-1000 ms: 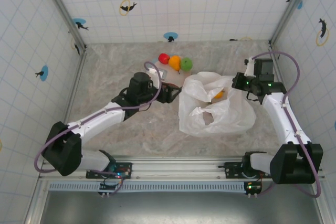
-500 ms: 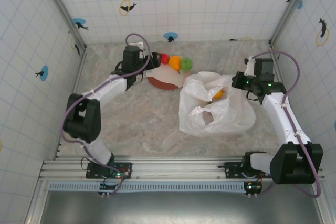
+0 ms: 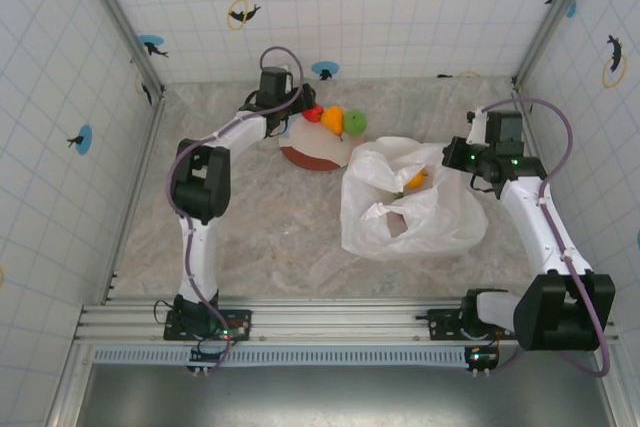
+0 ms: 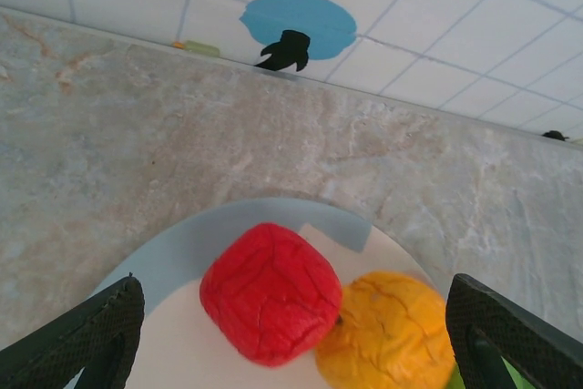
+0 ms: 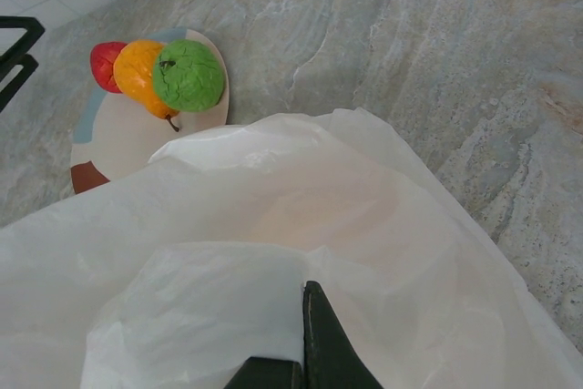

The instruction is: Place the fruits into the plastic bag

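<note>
We hold left jaws spread before the red fruit point(image 4: 269, 293) on the plate point(image 4: 182, 243); our right jaws pinch the plastic bag point(image 5: 273, 225).

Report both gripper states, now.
Left gripper: open, empty, facing the small red toy fruit.
Right gripper: closed on the crinkled translucent white plastic bag.
</note>
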